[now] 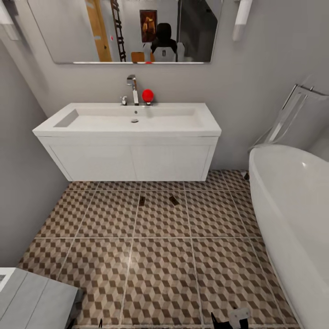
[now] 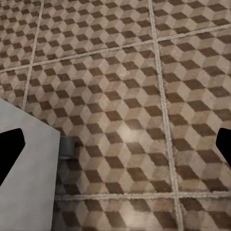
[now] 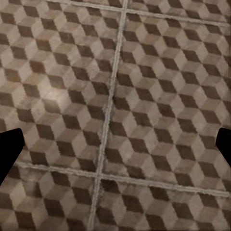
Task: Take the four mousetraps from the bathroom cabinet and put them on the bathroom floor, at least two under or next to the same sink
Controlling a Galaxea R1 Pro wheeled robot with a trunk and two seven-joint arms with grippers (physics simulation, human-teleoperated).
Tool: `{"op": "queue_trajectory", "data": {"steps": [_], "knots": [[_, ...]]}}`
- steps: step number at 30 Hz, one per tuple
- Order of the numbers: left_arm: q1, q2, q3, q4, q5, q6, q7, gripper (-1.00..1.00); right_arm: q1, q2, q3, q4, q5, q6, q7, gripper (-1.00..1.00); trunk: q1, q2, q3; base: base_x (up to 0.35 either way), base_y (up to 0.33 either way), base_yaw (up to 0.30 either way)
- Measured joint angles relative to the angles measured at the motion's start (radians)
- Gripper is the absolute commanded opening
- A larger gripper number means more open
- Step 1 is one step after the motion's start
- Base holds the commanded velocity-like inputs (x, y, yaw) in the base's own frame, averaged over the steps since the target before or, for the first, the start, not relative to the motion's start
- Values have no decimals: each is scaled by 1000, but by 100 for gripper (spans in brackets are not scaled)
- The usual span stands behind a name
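Observation:
Two mousetraps lie on the cube-patterned bathroom floor [image 1: 160, 274] just in front of the sink [image 1: 128, 137]: one small dark board [image 1: 142, 200] and another [image 1: 173, 199] a little to its right. The white wall-hung sink carries a chrome faucet [image 1: 132, 87]. The other mousetraps and the cabinet are out of view. My left gripper [image 2: 115, 149] hangs open over bare tiles, its dark fingertips [image 2: 9, 151] at the picture's sides. My right gripper [image 3: 115, 147] is open too, with only tiles between its fingers [image 3: 9, 149].
A white oval bathtub [image 1: 292, 214] fills the right side. A pale grey boxy unit [image 1: 32, 301] stands at the near left, its corner [image 2: 24, 178] close to my left gripper. A red ball [image 1: 147, 95] sits beside the faucet. A mirror [image 1: 123, 27] hangs above.

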Motion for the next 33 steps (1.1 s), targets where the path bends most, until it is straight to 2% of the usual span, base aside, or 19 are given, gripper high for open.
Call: {"op": "queue_trajectory", "data": {"steps": [7,33], "knots": [[1,-2,1,0,4,2,3,100,2,10,0,0,-27,1,-6,100,-27,49,22,0,0,0],[3,-11,1,1,5,3,3,100,3,13,-1,1,-31,2,-7,100,-127,231,103,0,0,0]]}}
